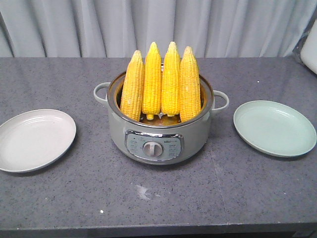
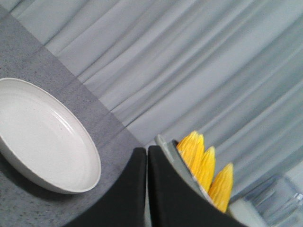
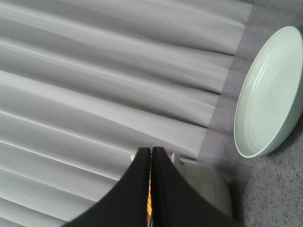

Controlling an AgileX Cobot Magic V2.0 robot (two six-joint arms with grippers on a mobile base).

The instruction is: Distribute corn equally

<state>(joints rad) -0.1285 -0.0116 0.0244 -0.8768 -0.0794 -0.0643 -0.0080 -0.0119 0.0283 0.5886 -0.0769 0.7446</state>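
Several corn cobs [image 1: 161,82] stand upright, tips up, in a grey electric pot [image 1: 158,134] at the table's middle. The left wrist view catches three yellow corn tips [image 2: 204,163] above the pot rim [image 2: 165,147], just right of my left gripper [image 2: 147,150], which is shut on nothing. My right gripper [image 3: 150,150] is also shut and empty, with the pot's side [image 3: 203,184] right behind it and a sliver of corn [image 3: 149,201] showing between the fingers. Neither gripper appears in the front view.
A white plate [image 1: 34,140] [image 2: 42,137] lies left of the pot and a pale green plate [image 1: 275,128] [image 3: 270,94] lies right of it, both bare. A grey curtain [image 1: 158,25] hangs behind the table. The table's front edge [image 1: 158,229] is close.
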